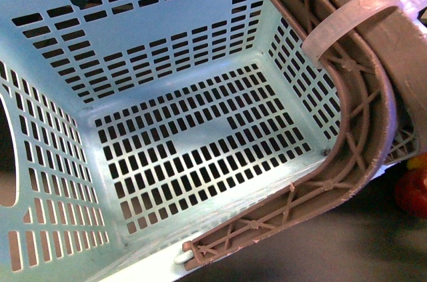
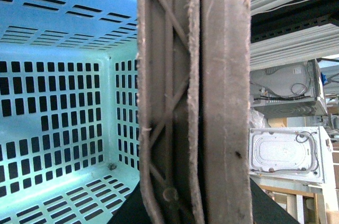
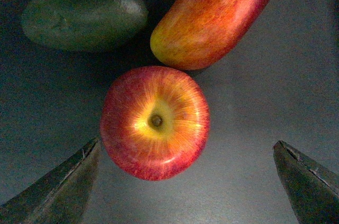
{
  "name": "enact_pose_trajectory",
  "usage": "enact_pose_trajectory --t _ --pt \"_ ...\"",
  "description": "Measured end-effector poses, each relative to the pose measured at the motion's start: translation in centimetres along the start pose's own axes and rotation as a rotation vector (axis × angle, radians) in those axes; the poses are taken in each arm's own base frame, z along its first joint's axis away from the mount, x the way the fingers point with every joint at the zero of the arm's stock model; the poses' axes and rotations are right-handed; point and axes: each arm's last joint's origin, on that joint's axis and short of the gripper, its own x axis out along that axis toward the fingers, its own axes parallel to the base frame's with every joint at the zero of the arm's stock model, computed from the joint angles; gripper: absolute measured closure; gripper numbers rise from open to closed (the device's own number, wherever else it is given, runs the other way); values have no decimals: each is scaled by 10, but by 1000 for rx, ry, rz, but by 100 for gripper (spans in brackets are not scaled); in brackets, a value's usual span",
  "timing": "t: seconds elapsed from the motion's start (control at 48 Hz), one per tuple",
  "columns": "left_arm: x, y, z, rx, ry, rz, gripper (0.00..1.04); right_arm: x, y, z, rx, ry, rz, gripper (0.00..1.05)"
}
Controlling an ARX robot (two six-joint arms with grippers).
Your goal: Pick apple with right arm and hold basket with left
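The light aqua basket (image 1: pixel 167 62) fills the front view, tilted, its slotted inside empty. Its brown-grey ribbed handle (image 1: pixel 363 95) curves down the right side with a white zip tie (image 1: pixel 353 22) round it. In the left wrist view the handle (image 2: pixel 196 91) runs straight through my left gripper (image 2: pixel 196 205), which is shut on it. The red apple (image 3: pixel 154 122) lies stem side up on a dark surface in the right wrist view. My right gripper (image 3: pixel 186 144) is open just over it, the apple nearer one finger (image 3: pixel 58 184) than the other.
A dark green avocado (image 3: pixel 85 12) and an orange-red long fruit (image 3: pixel 212 15) lie touching close beyond the apple. A bit of red fruit (image 1: pixel 410 192) peeks past the basket's right edge. Shelving and white equipment (image 2: pixel 286 150) stand behind the handle.
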Motion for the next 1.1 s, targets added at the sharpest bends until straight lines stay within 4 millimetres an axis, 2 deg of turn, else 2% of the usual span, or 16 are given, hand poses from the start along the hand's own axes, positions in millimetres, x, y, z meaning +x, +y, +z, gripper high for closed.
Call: enact_pose_trajectory --t 0.188,0.354,0.562,0.812,1.104 --pt "0 0 0 0 1 0 89 23 16 7 -26 35 -3 9" --pt "0 0 0 0 0 0 89 36 26 16 -43 39 -3 9" --pt "0 0 0 0 0 0 89 48 35 18 -59 59 -16 9" --pt "0 0 0 0 0 0 89 59 36 15 -55 80 -42 9" --pt "0 0 0 0 -1 0 89 63 29 8 -31 121 -37 9"
